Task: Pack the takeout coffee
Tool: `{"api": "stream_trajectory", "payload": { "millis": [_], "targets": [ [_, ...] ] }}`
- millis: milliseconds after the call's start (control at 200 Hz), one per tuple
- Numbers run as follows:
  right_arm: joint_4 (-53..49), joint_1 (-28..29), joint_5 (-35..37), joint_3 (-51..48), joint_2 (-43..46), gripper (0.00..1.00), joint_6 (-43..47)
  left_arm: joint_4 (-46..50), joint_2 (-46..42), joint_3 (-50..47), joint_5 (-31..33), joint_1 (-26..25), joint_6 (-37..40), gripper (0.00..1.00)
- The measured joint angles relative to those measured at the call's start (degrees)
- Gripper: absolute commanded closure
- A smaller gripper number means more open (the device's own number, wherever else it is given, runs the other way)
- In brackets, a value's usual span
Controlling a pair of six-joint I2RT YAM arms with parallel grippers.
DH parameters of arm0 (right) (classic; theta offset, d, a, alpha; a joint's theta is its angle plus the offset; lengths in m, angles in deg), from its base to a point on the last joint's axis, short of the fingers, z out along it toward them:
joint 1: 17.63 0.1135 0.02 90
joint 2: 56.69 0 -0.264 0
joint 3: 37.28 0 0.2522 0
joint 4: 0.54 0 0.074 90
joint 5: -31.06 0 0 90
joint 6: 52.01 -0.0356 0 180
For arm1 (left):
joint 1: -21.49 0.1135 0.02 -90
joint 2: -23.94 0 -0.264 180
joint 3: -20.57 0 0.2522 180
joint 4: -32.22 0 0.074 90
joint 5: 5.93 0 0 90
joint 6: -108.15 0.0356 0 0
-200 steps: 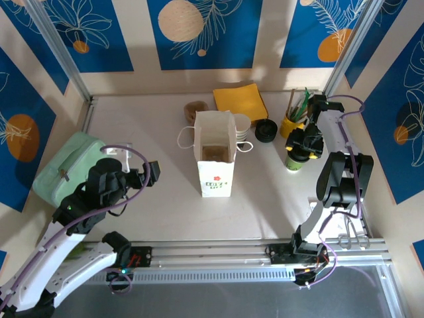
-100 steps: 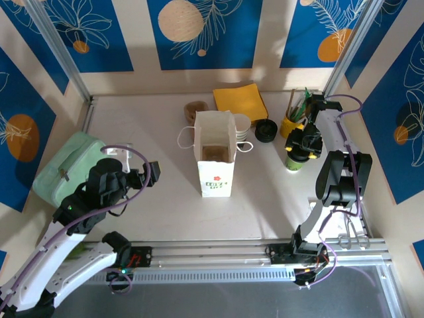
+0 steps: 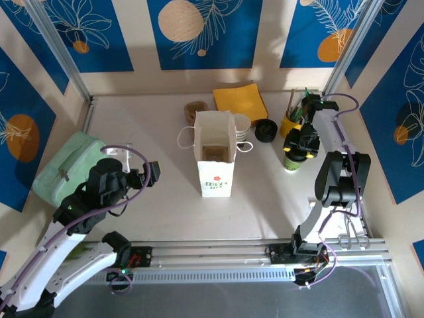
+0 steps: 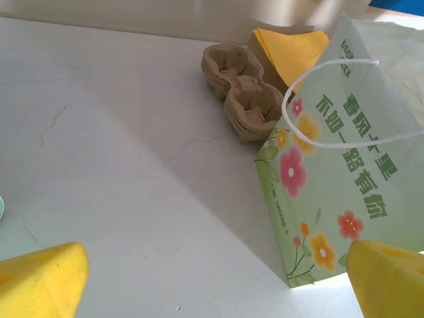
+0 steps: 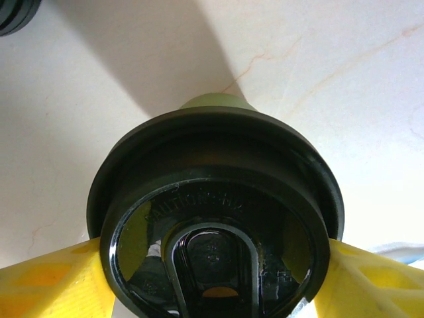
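Surface: pale marble-look table (image 3: 165, 199), blue leaf-print panels behind.
Coffee place: takeout coffee (image 3: 291, 162) on the right side of the table, well apart from the white paper bag (image 3: 215, 159), just on the near side of the yellow cup (image 3: 291, 123) holding straws.
Coffee vs claw: right under the right gripper (image 3: 299, 142); in the right wrist view the coffee lid (image 5: 215, 218) sits centred between the yellow fingers (image 5: 46, 281).
Coffee axis: upright, long axis vertical, black lid facing up at the wrist camera, green side showing past the far rim.
Right claw: jaws partway spread, one finger on each side of the black lid. Contact with the lid is unclear, so can't tell if it is clamped or loose.
Left claw: left gripper (image 4: 215, 275) spread wide, nothing between the tips, touching nothing, over bare table beside the bag's printed side.
Other: brown cup carrier (image 4: 242, 89) and yellow napkins (image 4: 291, 46) beyond the bag; green pouch (image 3: 66, 169) at left.
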Motion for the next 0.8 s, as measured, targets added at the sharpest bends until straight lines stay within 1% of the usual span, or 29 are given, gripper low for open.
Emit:
{"api": "stream_trajectory", "payload": {
  "millis": [380, 505, 800],
  "targets": [
    [-3.87, 5.66, -0.63, 1.01, 4.42, 0.29, -1.05, 0.00, 0.00, 0.00, -0.02, 0.00, -0.02, 0.01],
    [-4.76, 8.61, -0.46, 1.01, 5.22, 0.29, -1.53, 0.00, 0.00, 0.00, -0.02, 0.00, -0.02, 0.00],
    [-3.65, 13.62, -0.48, -0.63, 5.22, 0.28, -3.21, 0.00, 0.00, 0.00, -0.02, 0.00, -0.04, 0.01]
  ]
}}
